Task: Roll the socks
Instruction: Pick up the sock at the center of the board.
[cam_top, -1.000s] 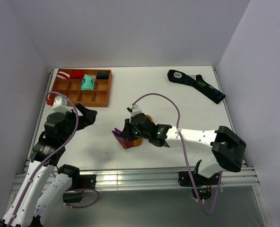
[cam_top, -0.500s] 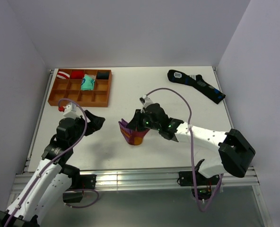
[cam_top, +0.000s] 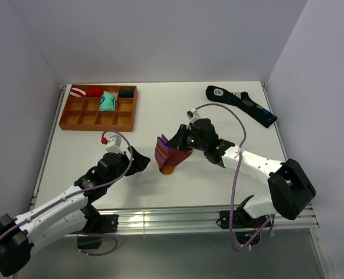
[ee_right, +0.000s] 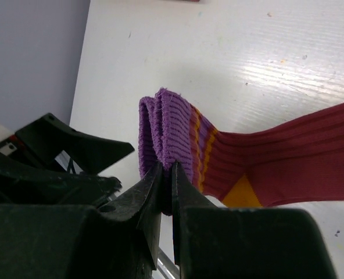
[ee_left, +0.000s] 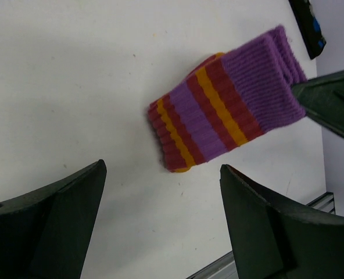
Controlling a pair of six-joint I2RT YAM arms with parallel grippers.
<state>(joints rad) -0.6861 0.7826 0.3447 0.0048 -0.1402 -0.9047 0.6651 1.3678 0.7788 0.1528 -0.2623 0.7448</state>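
Note:
The maroon sock [cam_top: 165,155] with orange heel and striped purple cuff hangs from my right gripper [cam_top: 173,146], near the middle of the table. The gripper is shut on the purple cuff, and the sock's lower end touches the table. In the right wrist view the jaws [ee_right: 172,174] pinch the doubled cuff edge, and the maroon leg and orange heel [ee_right: 276,163] stretch to the right. My left gripper [cam_top: 139,162] is open and empty just left of the sock. In the left wrist view the sock [ee_left: 218,113] lies beyond the spread fingers [ee_left: 50,226].
A wooden compartment tray [cam_top: 125,121] stands at the back left with small rolled bundles [cam_top: 107,102] in its far row. A long black sock with blue marks [cam_top: 242,104] lies at the back right. The table's front edge with its rail [cam_top: 160,218] is close below the sock.
My right gripper has carried the sock up and to the right, away from the front edge. My left arm has moved down, to the right and toward the front edge, bringing its open gripper beside the sock.

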